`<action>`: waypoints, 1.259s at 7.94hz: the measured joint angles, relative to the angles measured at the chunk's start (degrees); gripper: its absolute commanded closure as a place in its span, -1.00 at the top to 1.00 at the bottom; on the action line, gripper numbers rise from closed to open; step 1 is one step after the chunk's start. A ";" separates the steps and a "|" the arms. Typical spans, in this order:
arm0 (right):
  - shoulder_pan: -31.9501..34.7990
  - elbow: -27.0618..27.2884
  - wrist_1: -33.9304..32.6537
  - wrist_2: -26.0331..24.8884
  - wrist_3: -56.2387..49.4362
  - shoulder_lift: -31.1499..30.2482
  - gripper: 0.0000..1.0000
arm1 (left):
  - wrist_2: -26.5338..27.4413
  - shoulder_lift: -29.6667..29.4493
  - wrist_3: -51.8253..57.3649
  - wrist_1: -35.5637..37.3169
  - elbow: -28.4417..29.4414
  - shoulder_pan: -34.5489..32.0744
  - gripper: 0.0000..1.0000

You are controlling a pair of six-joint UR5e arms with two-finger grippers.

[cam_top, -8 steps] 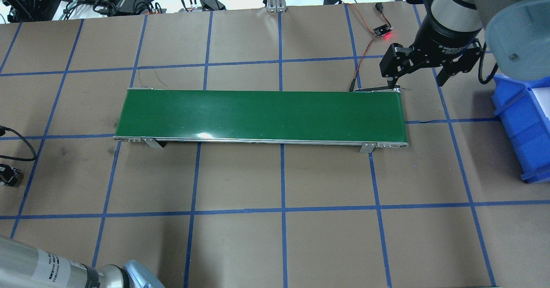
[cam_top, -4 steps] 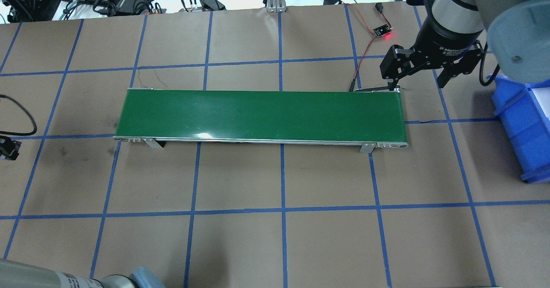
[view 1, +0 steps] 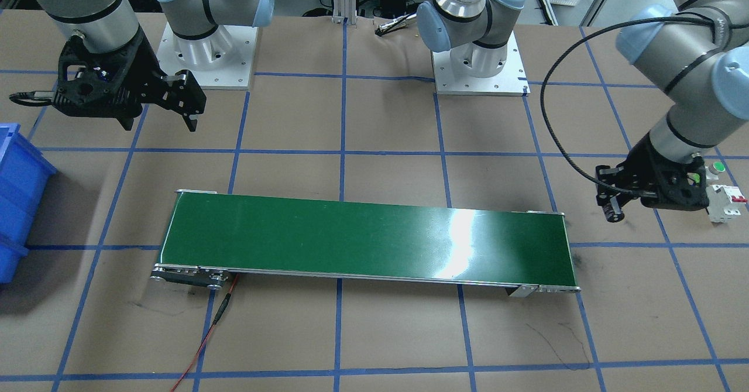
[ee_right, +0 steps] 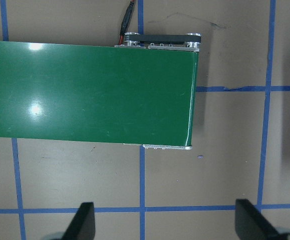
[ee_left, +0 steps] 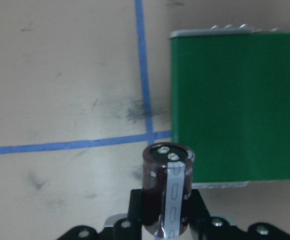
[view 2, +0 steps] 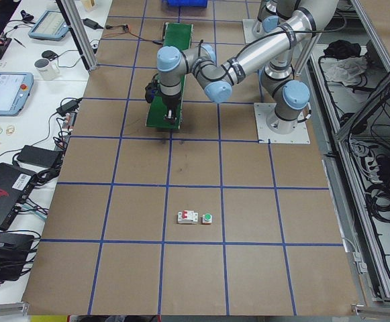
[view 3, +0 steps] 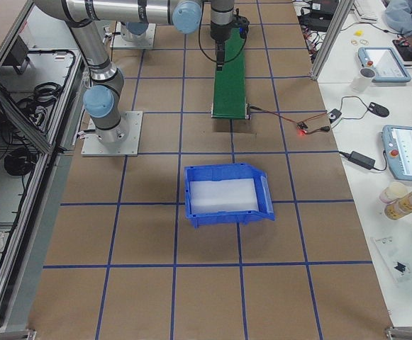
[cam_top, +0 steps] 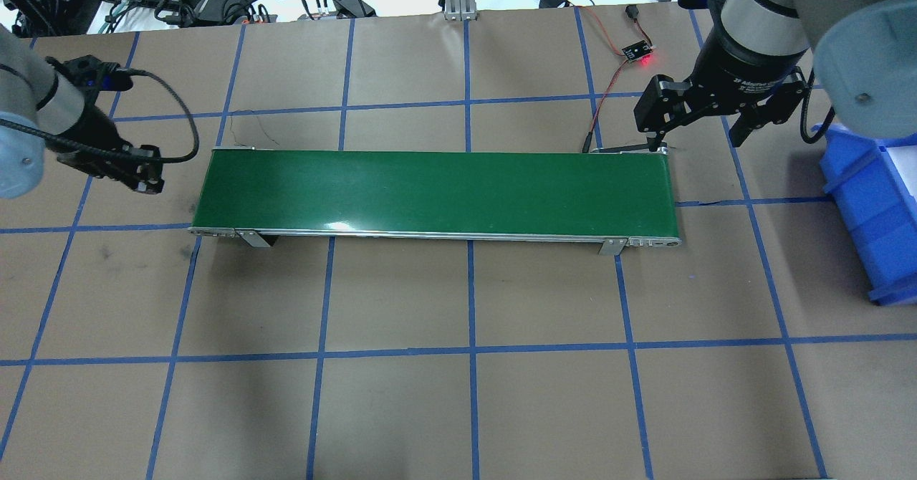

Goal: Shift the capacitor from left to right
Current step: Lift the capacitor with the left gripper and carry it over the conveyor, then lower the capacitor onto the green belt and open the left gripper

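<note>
The capacitor [ee_left: 167, 192], a dark stubby cylinder with a pale stripe, is held between my left gripper's fingers. It shows small in the front view [view 1: 612, 210]. My left gripper [view 1: 614, 205] is shut on it and hovers above the brown table just off the left end of the green conveyor belt [view 1: 363, 237]. The overhead view shows the left gripper [cam_top: 145, 178] beside that end of the belt [cam_top: 437, 190]. My right gripper [cam_top: 695, 138] is open and empty above the table by the belt's far right corner, its fingers wide apart in the right wrist view [ee_right: 164, 222].
A blue bin [cam_top: 870, 208] stands on the table to the right of the belt. A white circuit breaker [view 1: 725, 200] and a green-capped push button [view 1: 717, 168] sit behind the left gripper. A small board with a red light [cam_top: 636, 51] and its wires lie behind the belt's right end.
My left arm has swung from the table's left edge in towards the belt's left end. The right gripper has stayed almost still, open.
</note>
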 measured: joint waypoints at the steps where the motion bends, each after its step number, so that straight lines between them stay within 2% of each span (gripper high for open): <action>1: -0.04 -0.01 -0.19 0.00 -0.03 0.02 1.00 | -2.52 -0.66 -4.22 0.58 0.56 -3.06 -1.00; 3: -0.07 -0.04 -0.53 0.05 -0.05 0.02 1.00 | -5.66 -3.57 -5.49 1.09 1.30 -5.01 -1.00; 7: 0.07 0.12 -0.46 0.91 -0.01 0.00 1.00 | -6.25 -9.14 -3.98 2.41 3.12 -5.34 -1.00; 8: 0.08 0.14 -0.40 0.97 0.02 0.08 1.00 | -6.16 -9.77 -4.00 2.45 3.23 -5.34 -0.76; 9: 0.13 0.16 -0.38 0.76 0.03 0.12 1.00 | -6.08 -10.14 -4.24 2.42 3.26 -5.34 0.46; 10: 0.15 0.16 -0.25 0.43 0.03 0.11 1.00 | -6.11 -10.30 -5.59 2.24 3.28 -5.34 0.99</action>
